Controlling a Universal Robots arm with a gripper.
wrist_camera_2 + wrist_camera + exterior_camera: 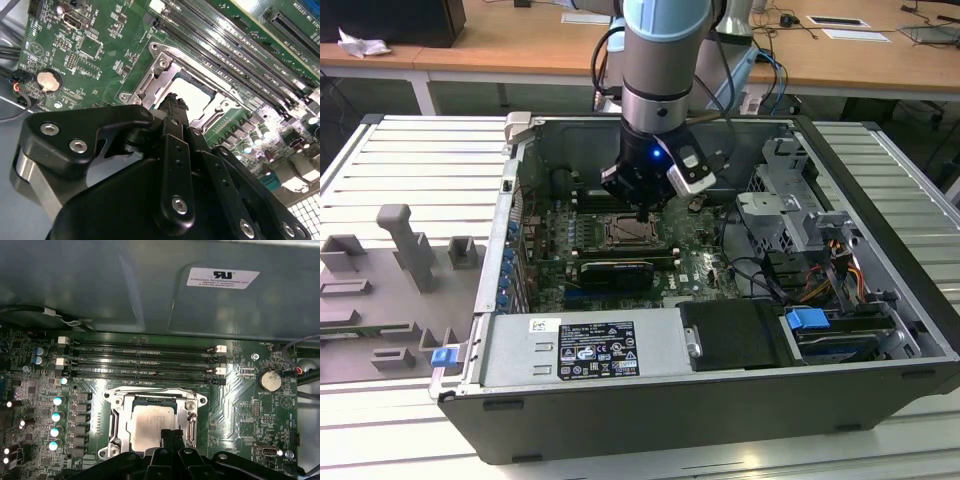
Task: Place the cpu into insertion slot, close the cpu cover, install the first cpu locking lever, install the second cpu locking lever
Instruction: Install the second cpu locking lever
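The cpu (149, 421) lies flat in the insertion slot (628, 232) on the green board, its pale metal face up. The cpu cover (118, 416) is down around it as a shiny frame, and the chip shows through its cut-out. In the second wrist view the cpu (199, 99) and the cpu cover (152, 82) sit just beyond my fingertips. My gripper (172, 436) hangs over the socket with its two black fingers pressed together and nothing between them. In the exterior view the gripper (642, 212) stands straight above the socket inside the open case.
Long black memory slots (140, 357) run beside the socket, and a coin battery (270, 380) sits past it. A black graphics card (615, 270), the power supply (585, 350) and a drive cage (790, 200) crowd the case. A grey fixture (410, 245) stands outside it.
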